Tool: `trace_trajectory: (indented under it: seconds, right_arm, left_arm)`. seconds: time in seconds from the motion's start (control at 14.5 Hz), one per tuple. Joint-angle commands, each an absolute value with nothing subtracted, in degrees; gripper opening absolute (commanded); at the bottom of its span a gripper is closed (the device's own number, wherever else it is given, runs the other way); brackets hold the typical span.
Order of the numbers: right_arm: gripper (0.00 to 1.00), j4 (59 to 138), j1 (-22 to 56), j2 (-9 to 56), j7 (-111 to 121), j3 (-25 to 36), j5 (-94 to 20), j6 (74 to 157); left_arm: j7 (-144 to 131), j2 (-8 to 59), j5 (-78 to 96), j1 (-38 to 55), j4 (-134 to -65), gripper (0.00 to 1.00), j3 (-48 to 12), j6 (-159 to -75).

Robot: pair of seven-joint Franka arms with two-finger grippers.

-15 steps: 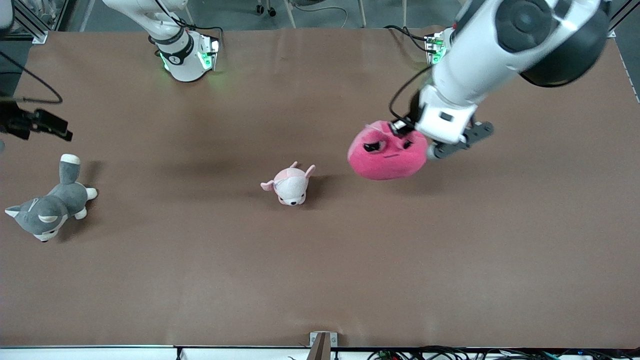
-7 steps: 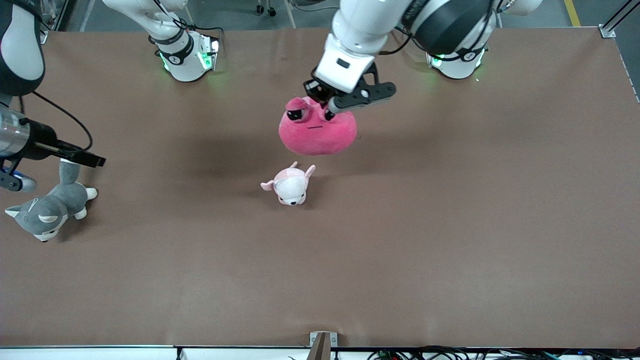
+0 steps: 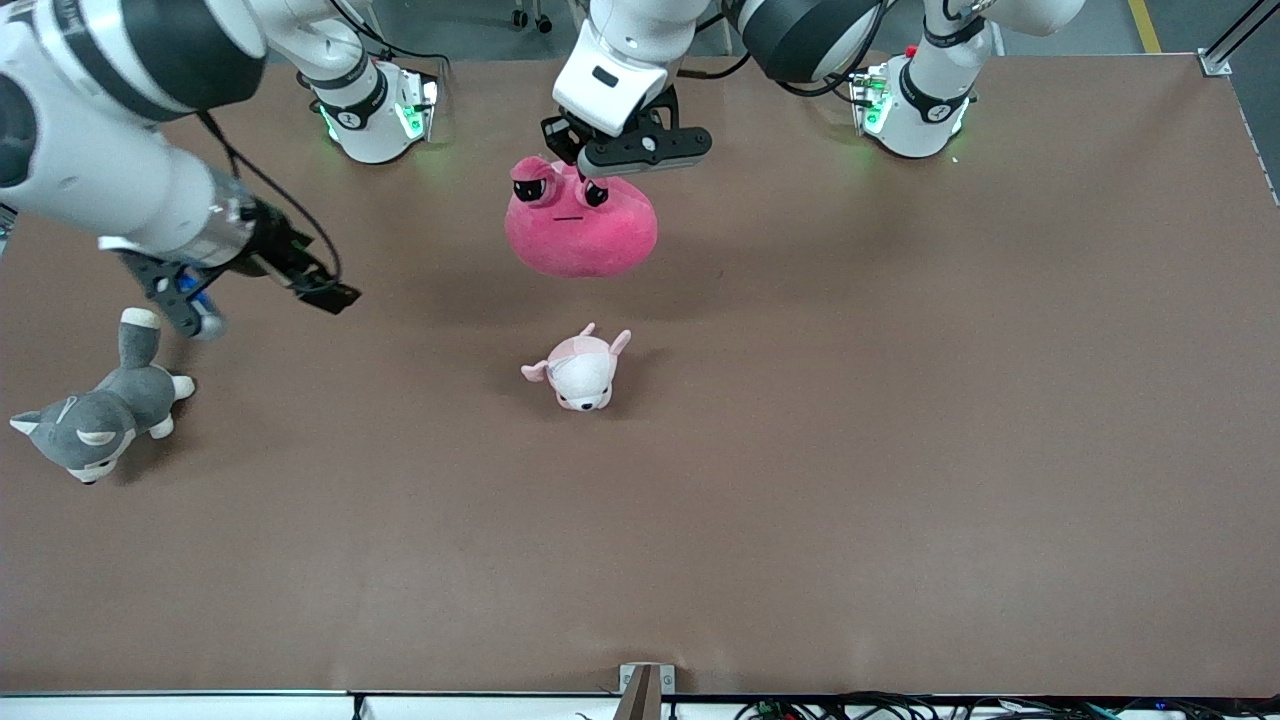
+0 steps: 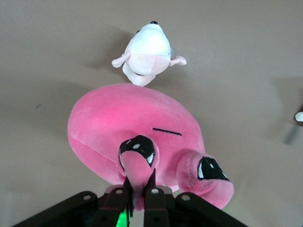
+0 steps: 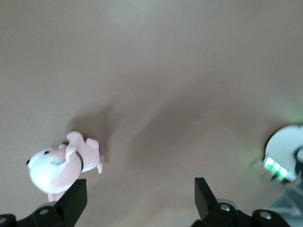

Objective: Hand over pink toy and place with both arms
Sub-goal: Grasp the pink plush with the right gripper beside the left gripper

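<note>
The pink toy point(image 3: 580, 232) hangs in the air from my left gripper point(image 3: 588, 178), over the table between the two bases. In the left wrist view the gripper point(image 4: 138, 189) is shut on one of the eye bumps of the pink toy point(image 4: 137, 125), and the body hangs below. My right gripper point(image 3: 265, 308) is open and empty, up over the table toward the right arm's end, apart from the toy. In the right wrist view its fingers point(image 5: 75, 201) stand wide around bare table, gripper point(image 5: 139, 198).
A small pale pink-and-white plush point(image 3: 580, 370) lies mid-table; it also shows in the left wrist view point(image 4: 147, 52) and the right wrist view point(image 5: 59, 165). A grey-and-white plush point(image 3: 95, 415) lies at the right arm's end. The arm bases point(image 3: 375, 115) stand along the table's edge.
My left gripper has carried the pink toy across toward the right arm's end. My right arm has swung in from the table's end toward the middle, gripper open.
</note>
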State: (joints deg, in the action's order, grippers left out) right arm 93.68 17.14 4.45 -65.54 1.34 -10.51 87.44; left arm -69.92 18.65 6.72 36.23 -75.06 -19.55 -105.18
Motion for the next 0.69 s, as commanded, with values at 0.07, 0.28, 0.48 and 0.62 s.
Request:
trace_trajectory:
  seconds: [0.07,0.28,0.48,0.62]
  right_arm:
    - [1.0,98.7,24.1,1.1,-78.5,2.1,-12.2,91.2]
    - [1.0,100.0,30.4,0.1,-88.6,2.0,-12.7,95.1]
    - [1.0,99.8,33.7,0.3,-94.0,2.0,-12.8,98.3]
    - [1.0,99.8,35.5,0.4,-96.5,2.1,-13.9,100.1]
  left_arm:
    - [-70.3,19.2,6.9,36.8,-73.6,0.01,-19.0,-105.1]
    - [-70.3,19.2,6.9,36.8,-73.6,0.01,-19.0,-105.1]
    - [-70.4,19.2,6.9,36.8,-73.6,0.01,-19.0,-105.1]
    - [-70.7,19.2,6.9,36.8,-73.7,0.01,-19.0,-105.1]
